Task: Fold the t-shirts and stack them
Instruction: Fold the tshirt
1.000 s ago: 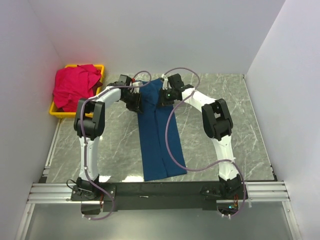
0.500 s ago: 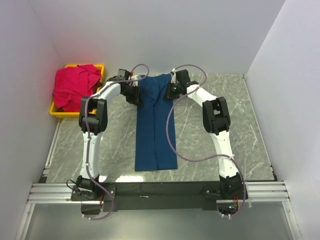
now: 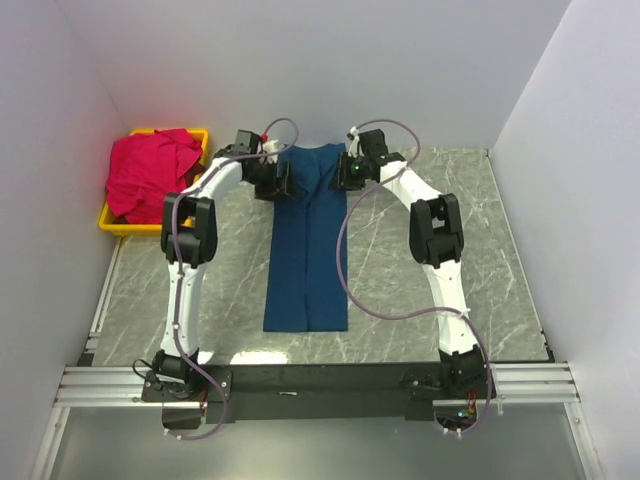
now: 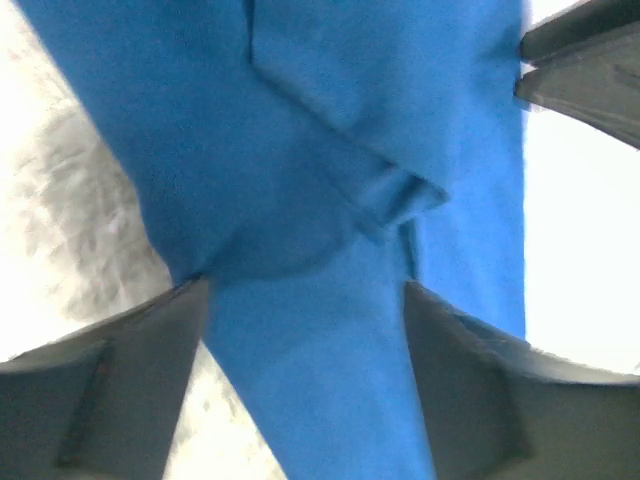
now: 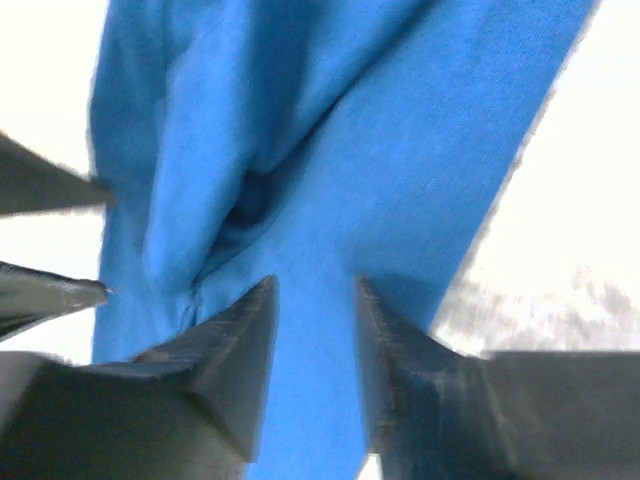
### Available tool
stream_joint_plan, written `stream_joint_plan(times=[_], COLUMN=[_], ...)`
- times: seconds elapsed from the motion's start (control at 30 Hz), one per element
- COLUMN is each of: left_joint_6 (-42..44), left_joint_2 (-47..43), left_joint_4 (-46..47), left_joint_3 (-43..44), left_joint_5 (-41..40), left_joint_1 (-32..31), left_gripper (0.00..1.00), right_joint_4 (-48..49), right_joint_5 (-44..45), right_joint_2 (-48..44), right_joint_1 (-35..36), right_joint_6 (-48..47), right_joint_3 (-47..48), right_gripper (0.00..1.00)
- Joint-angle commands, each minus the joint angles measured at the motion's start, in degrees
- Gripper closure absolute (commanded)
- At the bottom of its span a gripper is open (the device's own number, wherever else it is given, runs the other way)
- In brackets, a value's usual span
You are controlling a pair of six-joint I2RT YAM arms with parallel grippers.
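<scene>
navy tee (image 3: 305, 260) lies flat mid-table, folded to a long narrow strip running from the far edge back toward the arm bases, sides tucked in w/ a seam down the middle. red tee (image 3: 150, 175) sits bunched in the yellow bin (image 3: 114, 227) far left, untouched, well apart from the action.

step in hand, as i read it: the lengthwise fold is laid down and both claws are at the strip's far end. left gripper (image 4: 300, 290) has its fingers wide apart, cloth flat beneath, nothing pinched. right gripper (image 5: 313, 285) is parted too, a narrower gap, cloth showing through it, no grip that i can see.

next move prob calls for a fresh pinch on the two far corners, then carrying that end toward the near hem to halve the strip. both must take all the layers or the tuck spills open. after that, the red one.

pose: both arms stretched far fwd, elbows bowed outward, wrists angled in toward each other, left claw at the far-left corner, right at the far-right, low over the cloth on the table (image 3: 420, 280).
</scene>
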Motion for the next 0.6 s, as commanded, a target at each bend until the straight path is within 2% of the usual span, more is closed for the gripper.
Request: stream_joint_plan(times=[0.0, 0.03, 0.13, 0.17, 0.2, 0.27, 0.33, 0.37, 0.43, 0.5, 0.53, 0.57], left_joint_6=[1.42, 2.90, 6.93, 8.00, 9.06, 14.57, 20.28, 21.88, 25.39, 31.44, 39.14, 42.08], left_joint_2=[-11.51, -13.99, -25.41, -28.49, -34.69, -40.79, -49.49, -52.48, -60.31, -65.58, -66.91, -68.06], left_joint_4=[3.17, 3.79, 6.59, 7.47, 8.27, 10.47, 11.34, 13.26, 14.25, 9.71, 6.03, 3.20], left_joint_3=[-0.32, -1.46, -8.48, -13.28, -15.86, -23.56, -28.42, -33.84, -38.88, -43.64, -44.52, -46.80], left_joint_5=[2.12, 4.22, 6.43, 7.05, 7.40, 10.98, 12.94, 11.03, 8.47, 9.59, 10.38, 11.26], left_joint_1=[2.40, 3.02, 5.30, 6.61, 7.32, 9.69, 10.84, 11.02, 11.02, 11.11, 11.02, 11.02], left_gripper=[0.11, 0.01, 0.01, 0.01, 0.01, 0.01, 0.01, 0.01, 0.01, 0.01, 0.01, 0.00], right_joint_4=[-3.51, -4.31, -7.12, -7.91, -9.40, -11.16, -13.71, -14.41, -17.49, -22.82, -24.69, -25.66], right_joint_5=[-0.50, -0.32, 0.73, 1.08, 1.87, 2.66, 4.24, 5.03, 7.14, 5.23, 3.82, 3.55], right_joint_2=[-12.19, -14.50, -24.16, -26.63, -31.52, -36.29, -43.06, -46.74, -50.01, -53.36, -54.33, -55.38], right_joint_1=[-0.14, -0.14, 0.30, 0.47, 0.65, 1.26, 1.35, 1.44, 1.44, 1.53, 1.88, 2.40], right_joint_6=[-6.19, -7.42, -13.13, -16.62, -19.01, -25.75, -29.91, -33.76, -37.12, -43.88, -46.17, -47.76], right_joint_3=[2.53, 1.22, -3.42, -4.93, -6.51, -11.69, -16.34, -17.85, -20.83, -22.60, -24.96, -26.63], right_gripper=[0.51, 0.48, 0.43, 0.40, 0.24, 0.16, 0.13, 0.13, 0.12, 0.11, 0.11, 0.11])
